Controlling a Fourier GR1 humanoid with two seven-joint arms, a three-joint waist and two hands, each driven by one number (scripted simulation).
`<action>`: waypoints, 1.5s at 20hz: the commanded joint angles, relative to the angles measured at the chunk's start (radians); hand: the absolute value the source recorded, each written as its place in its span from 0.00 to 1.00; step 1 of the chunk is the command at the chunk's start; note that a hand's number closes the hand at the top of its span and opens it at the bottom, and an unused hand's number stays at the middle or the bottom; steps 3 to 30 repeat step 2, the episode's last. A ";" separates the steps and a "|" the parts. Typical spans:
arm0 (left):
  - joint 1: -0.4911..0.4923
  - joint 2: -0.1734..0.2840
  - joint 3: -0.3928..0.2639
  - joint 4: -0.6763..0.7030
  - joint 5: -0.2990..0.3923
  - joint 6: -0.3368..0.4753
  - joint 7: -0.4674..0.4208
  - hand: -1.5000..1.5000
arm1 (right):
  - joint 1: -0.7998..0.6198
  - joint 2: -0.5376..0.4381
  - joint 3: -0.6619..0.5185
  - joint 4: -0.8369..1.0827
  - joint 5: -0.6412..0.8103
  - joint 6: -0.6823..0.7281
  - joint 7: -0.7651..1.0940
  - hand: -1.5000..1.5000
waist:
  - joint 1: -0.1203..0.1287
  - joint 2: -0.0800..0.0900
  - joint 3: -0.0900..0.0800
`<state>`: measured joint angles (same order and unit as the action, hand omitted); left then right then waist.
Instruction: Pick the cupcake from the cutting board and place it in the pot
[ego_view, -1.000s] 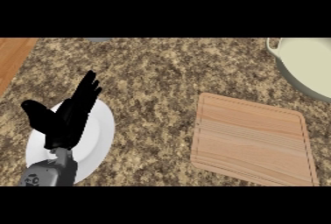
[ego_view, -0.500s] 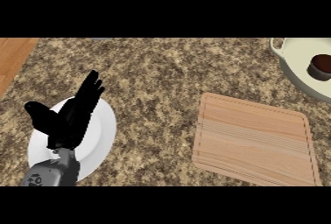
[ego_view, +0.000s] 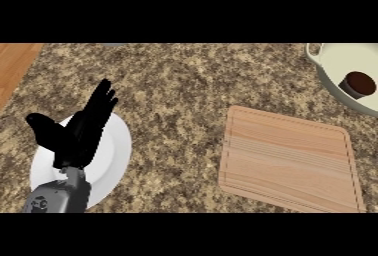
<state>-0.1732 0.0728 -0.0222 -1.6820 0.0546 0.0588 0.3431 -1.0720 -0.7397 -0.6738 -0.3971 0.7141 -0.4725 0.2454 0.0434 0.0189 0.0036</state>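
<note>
Starting at the far left, a strip of orange-brown wooden surface (ego_view: 16, 65) borders the speckled brown granite counter (ego_view: 192, 85) along the upper left corner. Just to its right, low in the view, a round white plate (ego_view: 111, 155) lies flat on the counter. Above the plate rests the robot's black left hand (ego_view: 77, 132), coming in on a grey forearm (ego_view: 57, 197) from the lower edge. Its fingers (ego_view: 102, 102) are straight and point up and slightly to the right, past the plate's upper rim, and the thumb (ego_view: 43, 127) is spread out to the left. The hand holds nothing and hides the plate's left-centre part.

Further right, past a stretch of bare granite, a rectangular light wooden cutting board (ego_view: 289, 159) with rounded corners lies slightly turned on the counter, its near right corner reaching the view's lower edge. A thin groove runs round its border, and nothing stands on its top.

At the upper right, well apart from the hand, a cream-coloured round pot (ego_view: 332, 57) with a grey outer wall is cut off by the view's right edge; a small handle shows at its upper left rim. Inside the pot, against the right edge, sits the dark brown cupcake (ego_view: 359, 84), seen from above as a round dark top. The right hand shows nowhere in the view.
</note>
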 joint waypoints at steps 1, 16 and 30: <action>-0.017 0.002 0.009 0.000 0.011 0.001 0.028 0.50 | 0.032 -0.040 -0.064 -0.002 -0.054 -0.103 -0.111 0.00 | -0.004 0.000 0.000; 0.020 0.018 0.023 -0.002 0.012 -0.012 -0.004 0.50 | 0.031 -0.070 -0.066 -0.010 -0.057 -0.094 -0.077 0.00 | -0.015 -0.008 -0.002; 0.020 0.018 0.023 -0.002 0.012 -0.012 -0.004 0.50 | 0.031 -0.070 -0.066 -0.010 -0.057 -0.094 -0.077 0.00 | -0.015 -0.008 -0.002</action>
